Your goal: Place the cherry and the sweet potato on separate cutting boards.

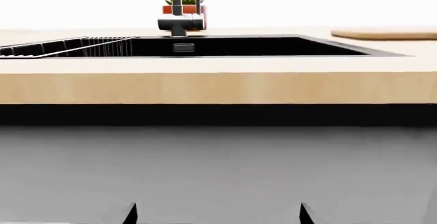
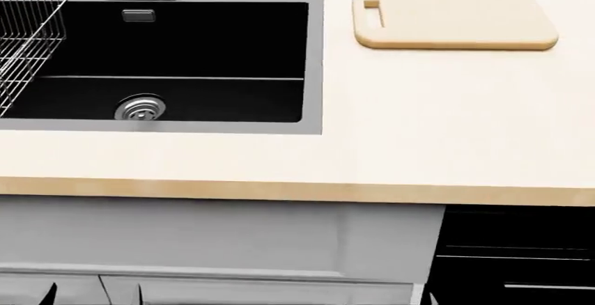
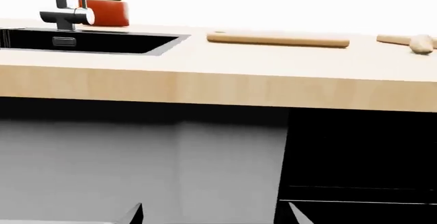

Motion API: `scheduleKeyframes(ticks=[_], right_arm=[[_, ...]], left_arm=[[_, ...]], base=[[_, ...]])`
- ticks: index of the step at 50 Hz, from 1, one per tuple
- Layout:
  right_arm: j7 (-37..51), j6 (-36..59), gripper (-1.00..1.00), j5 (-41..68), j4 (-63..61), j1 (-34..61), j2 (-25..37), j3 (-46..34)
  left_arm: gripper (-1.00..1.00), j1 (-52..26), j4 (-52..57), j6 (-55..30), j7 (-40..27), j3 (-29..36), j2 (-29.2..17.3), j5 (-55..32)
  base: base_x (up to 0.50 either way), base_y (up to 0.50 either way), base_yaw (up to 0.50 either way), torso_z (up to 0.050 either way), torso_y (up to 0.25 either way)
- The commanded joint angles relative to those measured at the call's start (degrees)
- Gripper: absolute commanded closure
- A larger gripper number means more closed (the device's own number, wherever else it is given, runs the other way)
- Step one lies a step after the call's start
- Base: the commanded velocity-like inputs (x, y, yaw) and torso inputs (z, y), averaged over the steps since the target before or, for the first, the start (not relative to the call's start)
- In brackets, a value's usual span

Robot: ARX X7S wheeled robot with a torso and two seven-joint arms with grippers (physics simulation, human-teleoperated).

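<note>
A cutting board (image 2: 453, 19) with rounded corners lies flat on the tabletop (image 2: 409, 131), at about 1 o'clock in the head view, to the right of the black sink (image 2: 163, 58). In the right wrist view, the pale sweet potato (image 3: 418, 43) lies on the tabletop beyond the board's far end — only part of it shows. No cherry shows in any view. Both pincers sit low, below the tabletop's edge. Left pincer (image 1: 218, 215) — prongs spread wide. Right pincer (image 3: 215, 215) — wide too.
</note>
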Motion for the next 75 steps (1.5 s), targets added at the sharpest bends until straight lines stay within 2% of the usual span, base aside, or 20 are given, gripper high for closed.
scheduleKeyframes(ticks=[1, 17, 39, 67, 70, 75], right_arm=[[2.14, 0.08, -1.0, 0.12, -0.03, 0.21, 1.04, -0.83], [3.43, -0.04, -1.0, 1.74, -0.28, 0.15, 1.89, -1.42], [5.31, 0.34, -1.0, 3.08, -0.11, 0.43, 3.15, -2.76], [6.88, 0.03, -1.0, 3.38, -0.15, 0.53, 4.67, -4.54], [7.06, 0.07, -1.0, 3.36, -0.26, 0.54, 4.81, -4.72], [7.51, 0.33, -1.0, 3.15, -0.37, 0.58, 4.98, -5.05]], left_arm=[[-1.0, -0.32, -0.22, -0.64, -0.89, 1.4, -0.91, -1.25], [-1.0, 0.3, -1.2, 3.01, -3.26, 3.39, -2.5, 0.87], [-1.0, 0.09, -0.82, 1.82, -3.46, 4.14, -3.59, -2.73], [-1.0, 0.66, 0.05, 2.87, -4.38, 5.89, -4.76, -3.91], [-1.0, 1.16, 0.52, 4.4, -2.39, 6.22, -5.01, -6.1], [-1.0, 1.1, 0.59, 4.12, -3.24, 6.38, -5.41, -5.29]], base=[[0.0, -0.5, 0.0, 0.0, 0.0], [0.0, -0.48, 0.0, 0.0, 0.0], [0.0, -0.31, 0.0, 0.0, 0.0], [0.0, -0.5, 0.0, 0.0, 0.0], [0.0, -0.48, 0.0, 0.03, 0.0], [0.0, -0.15, 0.0, 0.05, 0.0]])
